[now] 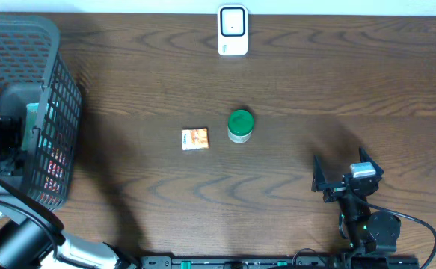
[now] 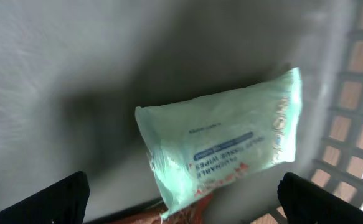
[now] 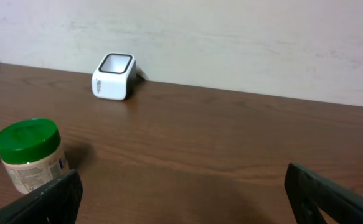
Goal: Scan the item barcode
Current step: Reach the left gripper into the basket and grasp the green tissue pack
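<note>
The left end effector [image 2: 197,204], jaws wide and empty, hangs inside the basket [image 1: 60,97] at the table's 9 o'clock. The pale green wipes pack [image 2: 231,140] lies just ahead of it, toward 12 o'clock in the wrist view, its long axis running 8 to 2 o'clock. The right end effector [image 1: 343,178], also open and empty, sits well apart at 4 o'clock, so the left arm is nearer.

left gripper [image 2: 182,202] jaws spread wide, fingertips [image 2: 50,200] in the bottom corners, clear of pack | pale green wipes pack [image 2: 231,137] lying tilted, label up, blurry | basket wall [image 2: 355,99] lattice just right | orange-brown thing [image 2: 190,213] under pack's lower corner, can't ID
</note>
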